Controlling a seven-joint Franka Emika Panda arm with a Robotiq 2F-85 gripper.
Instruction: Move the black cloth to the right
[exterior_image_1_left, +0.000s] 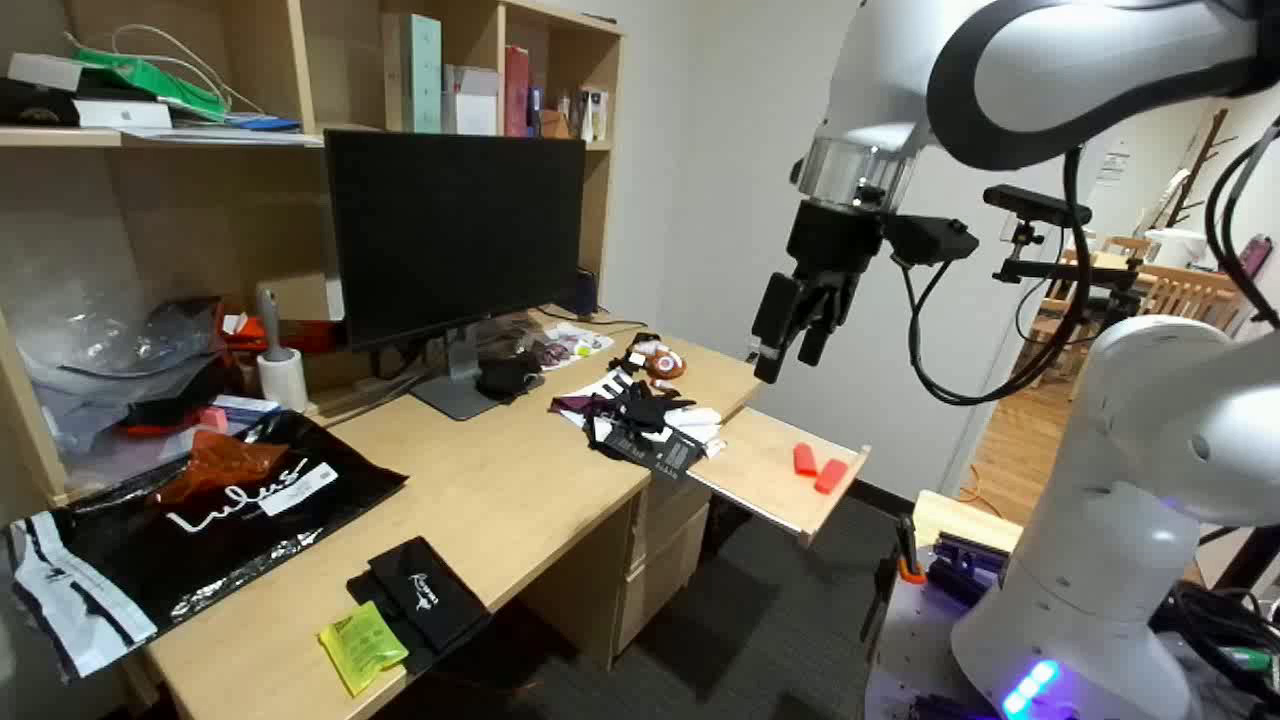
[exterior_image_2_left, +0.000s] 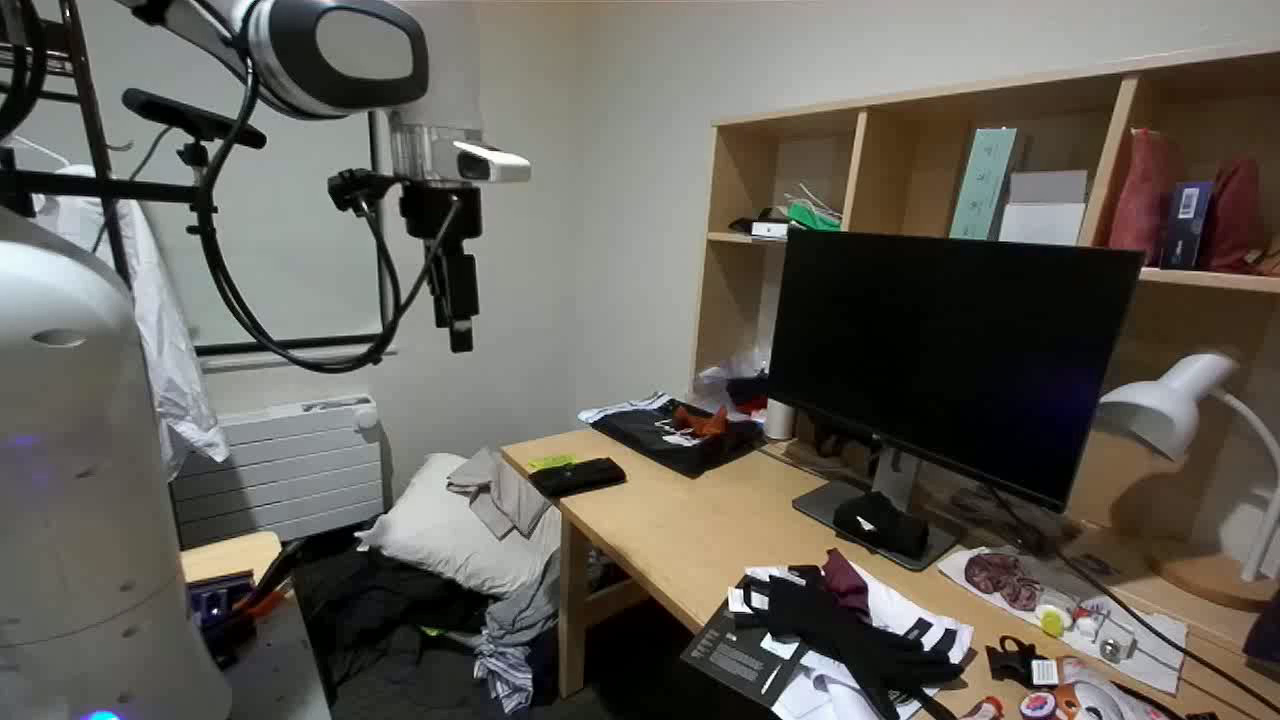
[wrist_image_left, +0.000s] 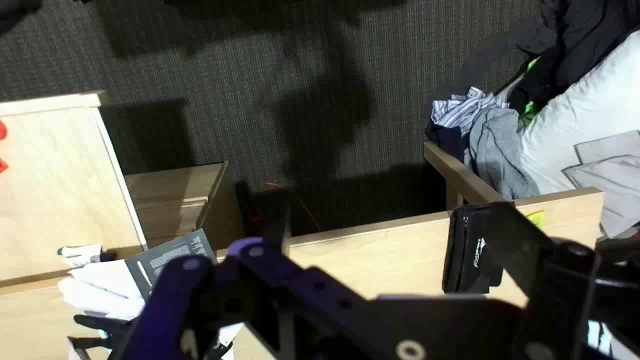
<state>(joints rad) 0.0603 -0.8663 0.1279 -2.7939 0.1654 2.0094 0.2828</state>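
The gripper (exterior_image_1_left: 792, 358) hung well above the desk (exterior_image_1_left: 500, 490), jaws parted, nothing held. The black cloth (exterior_image_1_left: 428, 600) lay folded at the desk's edge, beside the yellow-green packet (exterior_image_1_left: 362, 645). Judged light and soft, it suited a pinch across a folded side.

In both exterior views, the black cloth (exterior_image_1_left: 430, 610) lies flat, left of centre in the lower half of the frame. Form: folded, layered, roughly rectangular, white-lettered on its upper face. In the wrist view, the cloth (wrist_image_left: 469, 250) occupies the lower right, partly hidden.
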